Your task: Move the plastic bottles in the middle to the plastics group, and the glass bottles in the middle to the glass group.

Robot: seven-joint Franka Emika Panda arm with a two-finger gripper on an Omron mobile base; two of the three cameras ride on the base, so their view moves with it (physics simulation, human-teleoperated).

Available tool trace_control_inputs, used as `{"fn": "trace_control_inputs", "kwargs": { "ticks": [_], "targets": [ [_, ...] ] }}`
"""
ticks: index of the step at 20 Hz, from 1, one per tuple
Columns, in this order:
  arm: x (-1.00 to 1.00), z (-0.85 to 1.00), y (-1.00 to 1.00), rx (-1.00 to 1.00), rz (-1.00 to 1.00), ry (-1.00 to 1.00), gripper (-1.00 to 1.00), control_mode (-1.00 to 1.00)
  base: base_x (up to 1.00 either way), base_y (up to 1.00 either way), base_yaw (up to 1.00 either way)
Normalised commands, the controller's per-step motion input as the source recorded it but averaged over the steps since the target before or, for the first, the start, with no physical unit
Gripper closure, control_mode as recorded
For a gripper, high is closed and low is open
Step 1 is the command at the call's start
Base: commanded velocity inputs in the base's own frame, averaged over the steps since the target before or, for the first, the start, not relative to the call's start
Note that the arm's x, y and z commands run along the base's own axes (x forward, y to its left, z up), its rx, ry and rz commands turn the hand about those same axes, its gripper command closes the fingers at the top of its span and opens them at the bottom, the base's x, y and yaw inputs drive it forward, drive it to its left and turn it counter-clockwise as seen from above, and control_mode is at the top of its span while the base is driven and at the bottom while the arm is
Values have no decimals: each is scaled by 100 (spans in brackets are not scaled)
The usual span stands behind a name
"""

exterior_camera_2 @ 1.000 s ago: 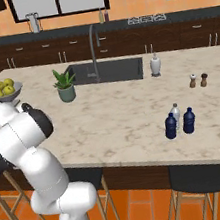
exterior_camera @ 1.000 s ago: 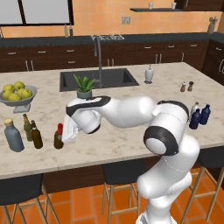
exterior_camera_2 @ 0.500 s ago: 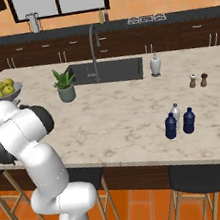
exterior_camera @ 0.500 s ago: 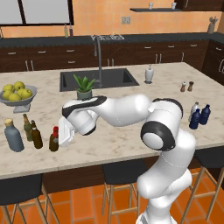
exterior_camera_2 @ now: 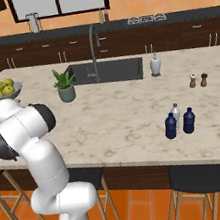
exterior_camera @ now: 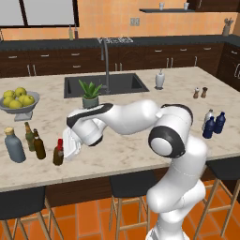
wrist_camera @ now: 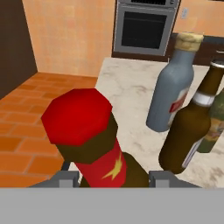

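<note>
- Holding the red-capped brown bottle (exterior_camera: 58, 152), the gripper (exterior_camera: 70, 151) sits at the left end of the worktop (exterior_camera: 140, 145); the hand view has the bottle (wrist_camera: 94, 148) between the two finger tips, jaws pinched on its body.
- Just left of it stands the plain brown bottle (exterior_camera: 39, 146), close but apart; in the hand view that one (wrist_camera: 192, 131) has a dark top and a pale neck band.
- Thin olive-green bottle (exterior_camera: 29, 136) stands just behind the plain brown one, tan cap up.
- Grey-blue bottle (exterior_camera: 14, 146) with a tan cork is furthest left; broad, smooth body, label on the side (wrist_camera: 173, 87).
- All four are upright on the pale, marbled stone worktop.
- Grey fruit bowl (exterior_camera: 18, 107) behind the cluster holds yellow-green fruit.
- Potted green plant (exterior_camera: 90, 95) stands by the dark sink (exterior_camera: 105, 85), behind the arm's forearm.
- Far right end: two dark blue bottles (exterior_camera_2: 171, 126) (exterior_camera_2: 188, 120) and a pale clear white-capped bottle (exterior_camera_2: 175, 113) bunched together, touching or nearly so.
- White soap dispenser (exterior_camera_2: 155, 65) at the sink's right; two small shakers (exterior_camera_2: 198, 80) further right.
- Dark stools (exterior_camera: 129, 185) are tucked under the worktop edge.
</note>
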Motion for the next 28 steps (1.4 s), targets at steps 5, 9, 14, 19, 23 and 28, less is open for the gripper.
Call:
{"fn": "trace_control_inputs", "kwargs": {
  "ticks": [5,9,14,19,23,28],
  "targets": [
    [7,-22,4,0,1,0,100,-100,0,0,0],
    [17,-6,19,0,0,0,100,-100,0,0,0],
    [15,0,28,0,0,0,100,-100,0,0,0],
    [12,-16,17,0,0,0,100,-100,0,0,0],
    [16,-28,15,0,0,0,100,-100,0,0,0],
    [2,-40,4,0,0,1,100,-100,0,0,0]
  ]
}}
